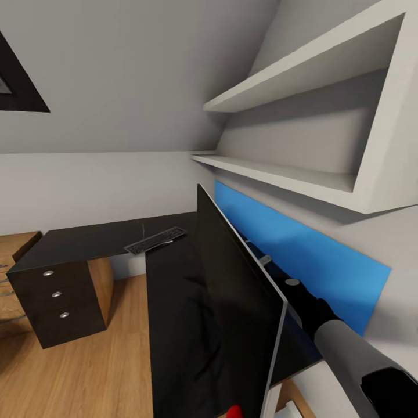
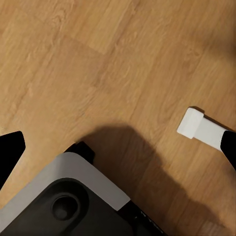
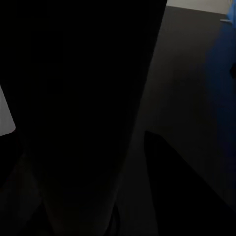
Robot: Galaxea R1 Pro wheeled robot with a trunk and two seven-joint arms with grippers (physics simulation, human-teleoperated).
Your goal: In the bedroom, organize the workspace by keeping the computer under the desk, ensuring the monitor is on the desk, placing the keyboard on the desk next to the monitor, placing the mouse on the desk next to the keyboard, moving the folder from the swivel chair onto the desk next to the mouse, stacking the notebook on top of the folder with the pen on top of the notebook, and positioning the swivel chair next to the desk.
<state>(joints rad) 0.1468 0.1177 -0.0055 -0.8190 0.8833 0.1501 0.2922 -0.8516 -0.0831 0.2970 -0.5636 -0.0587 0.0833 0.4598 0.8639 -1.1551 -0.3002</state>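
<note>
The monitor (image 1: pixel 232 290) is held edge-on to the head view by my right gripper over the glossy black desk (image 1: pixel 168 307), its dark face turned left. Behind it runs the desk's blue back panel (image 1: pixel 302 249). The keyboard (image 1: pixel 155 240) lies flat near the desk's far corner. My right arm (image 1: pixel 348 354) reaches in between the monitor and the blue panel, and the monitor hides its gripper. The right wrist view is nearly black, with a dark slab close up and the blue panel (image 3: pixel 223 73) at one side. My left gripper (image 2: pixel 118 147) hangs open over the wood floor, with one dark fingertip (image 2: pixel 10 152) at each picture edge.
A dark drawer unit (image 1: pixel 58 302) stands under the desk's left wing. White wall shelves (image 1: pixel 302 168) jut out above the desk. A white bar end (image 2: pixel 196 124) rests on the floor (image 2: pixel 98 59) beside my grey base (image 2: pixel 64 196). A wooden cabinet (image 1: pixel 14 249) is at far left.
</note>
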